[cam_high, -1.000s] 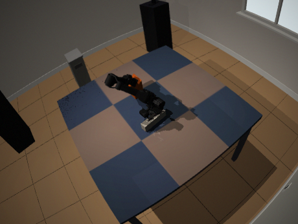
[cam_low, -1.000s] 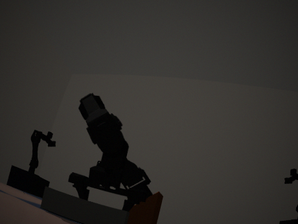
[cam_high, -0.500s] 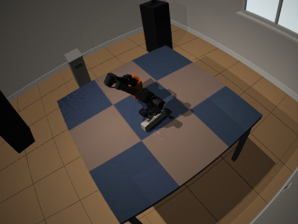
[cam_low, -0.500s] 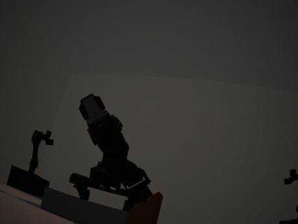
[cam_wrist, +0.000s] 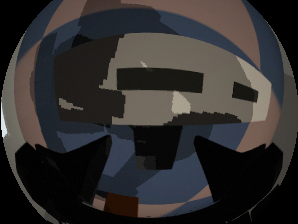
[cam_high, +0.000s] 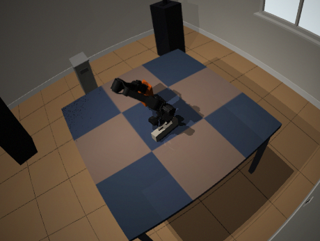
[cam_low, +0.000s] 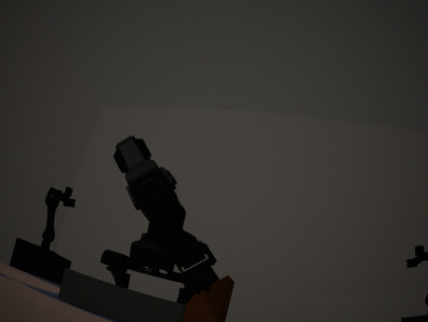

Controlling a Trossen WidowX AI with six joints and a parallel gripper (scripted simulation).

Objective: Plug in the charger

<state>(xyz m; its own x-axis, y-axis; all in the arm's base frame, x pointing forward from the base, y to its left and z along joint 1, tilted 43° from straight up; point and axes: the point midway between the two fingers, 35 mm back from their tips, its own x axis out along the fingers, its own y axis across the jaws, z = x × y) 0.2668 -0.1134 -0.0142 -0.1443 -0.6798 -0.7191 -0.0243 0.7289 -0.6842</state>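
Note:
The power strip [cam_high: 157, 135] [cam_low: 116, 298] [cam_wrist: 150, 50] is a long beige-grey block on the table. The wrist view shows two dark openings in it, partly under shadow. My gripper [cam_high: 166, 123] [cam_low: 151, 285] [cam_wrist: 154, 140] points down close over the strip, its fingers wide apart and shut on nothing. A black block, apparently the charger [cam_wrist: 159, 150], shows between the open fingers in the wrist view and meets the strip's lower long edge. Its prongs are hidden, so whether they are in an outlet cannot be told. The charger cannot be made out in the top and exterior views.
The arm's orange base part [cam_high: 146, 87] [cam_low: 209, 302] [cam_wrist: 121, 205] is behind the gripper. The table [cam_high: 122, 195] has a blue and pinkish checker top. Dark pillars [cam_high: 168, 29] and a grey stand [cam_high: 85, 74] are beyond its edges. A small arm silhouette [cam_low: 49, 223] shows at left.

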